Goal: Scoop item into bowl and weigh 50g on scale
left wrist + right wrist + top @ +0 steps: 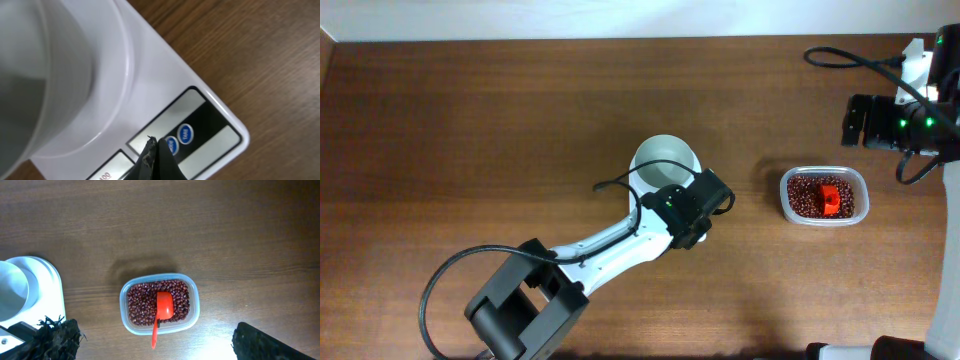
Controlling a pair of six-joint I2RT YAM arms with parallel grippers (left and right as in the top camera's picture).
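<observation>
Left pincer (153, 146) closed | right pincer (855, 120) wide | smooth round white bowl (665, 158) | flat scale (167, 67)

A small round white bowl (665, 158) with smooth plain sides stands upright on a flat white rectangular digital scale (165, 65) and covers most of its platform. The inside of the bowl is plain white. The scale's front edge carries a black panel with grey display windows and two round blue buttons. Many small dark red-brown beans (140, 302) lie in a loose heap inside a clear rounded-rectangular plastic container (122, 311), well apart from the scale.
</observation>
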